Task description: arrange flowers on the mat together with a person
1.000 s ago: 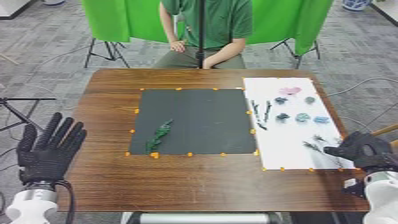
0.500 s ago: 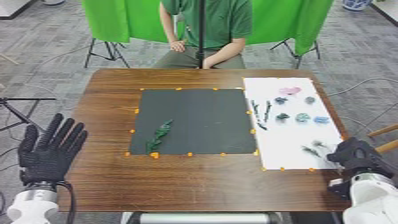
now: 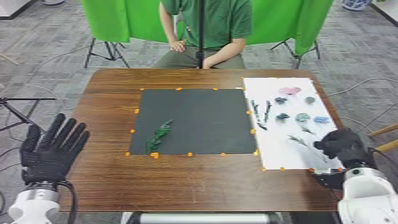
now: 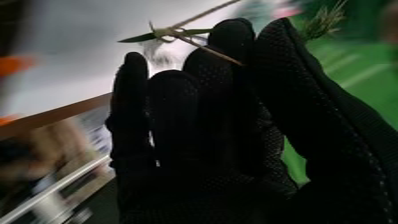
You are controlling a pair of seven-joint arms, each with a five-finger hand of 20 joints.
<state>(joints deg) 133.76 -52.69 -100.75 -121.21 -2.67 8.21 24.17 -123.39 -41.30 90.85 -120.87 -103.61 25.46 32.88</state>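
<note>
Two robot hands flank the dark mat (image 3: 200, 122): the left hand (image 3: 53, 152) has its fingers straight, while the right hand (image 3: 346, 146) pinches a thin-stemmed sprig (image 4: 202, 47). One leafy green stem (image 3: 161, 136) lies on the mat between them, and a pink flower (image 3: 290, 91) lies on the white sheet (image 3: 277, 155) beyond the right hand.

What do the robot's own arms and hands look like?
Both arms are white, shiny and rounded. The left hand and the right hand wear black fabric gloves; seen from the wrist, the right glove has a fine dotted texture. A dark cable loops beside the left wrist.
</note>
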